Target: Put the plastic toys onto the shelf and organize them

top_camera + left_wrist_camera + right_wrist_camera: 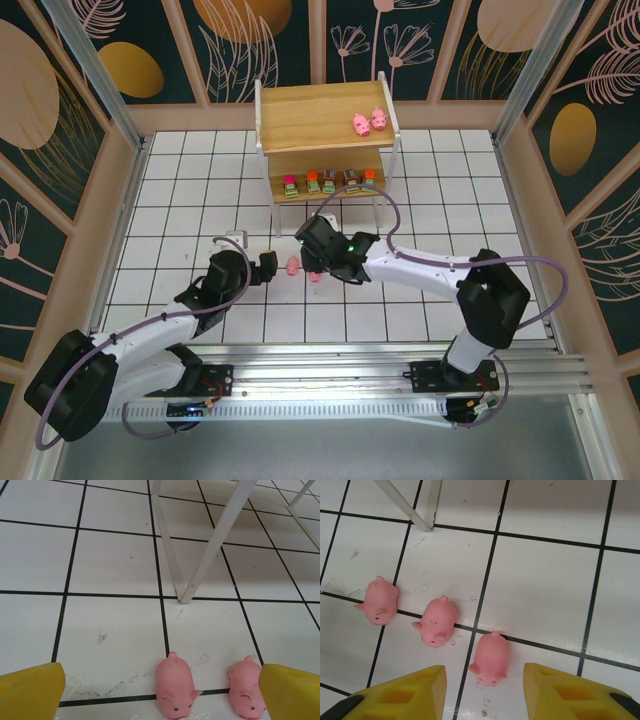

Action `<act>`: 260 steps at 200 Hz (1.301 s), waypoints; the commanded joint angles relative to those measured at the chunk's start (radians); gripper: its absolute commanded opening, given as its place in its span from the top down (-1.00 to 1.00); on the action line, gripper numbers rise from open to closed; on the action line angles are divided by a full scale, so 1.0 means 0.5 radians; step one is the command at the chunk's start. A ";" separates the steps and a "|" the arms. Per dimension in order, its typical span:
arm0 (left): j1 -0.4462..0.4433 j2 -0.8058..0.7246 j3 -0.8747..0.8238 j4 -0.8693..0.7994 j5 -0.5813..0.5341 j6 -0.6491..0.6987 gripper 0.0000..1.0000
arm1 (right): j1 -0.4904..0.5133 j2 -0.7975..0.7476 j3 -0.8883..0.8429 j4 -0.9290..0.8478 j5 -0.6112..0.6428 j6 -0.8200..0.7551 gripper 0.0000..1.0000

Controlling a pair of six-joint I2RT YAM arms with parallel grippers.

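From above, the shelf stands well ahead of both arms, with two pink pigs on its top board and a row of blocky pieces on the lower one. The left gripper and right gripper hang low over the table, with a loose pig between them.

At the left wrist, the left gripper is spread wide and empty. A centre pig lies between its yellow fingers, and a side pig lies just beside one of them.

At the right wrist, the right gripper is only part open and holds nothing. The nearest pig lies just ahead of the gap, and two further pigs lie ahead to its left.
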 commanded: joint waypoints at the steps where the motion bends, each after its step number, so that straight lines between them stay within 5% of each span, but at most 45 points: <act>1: 0.026 -0.009 -0.028 0.068 0.096 -0.039 -0.98 | 0.032 0.065 -0.028 0.061 -0.004 0.050 0.09; 260: 0.038 -0.005 -0.031 0.072 0.111 -0.035 -0.98 | 0.073 0.434 -0.007 0.092 0.045 0.096 -0.01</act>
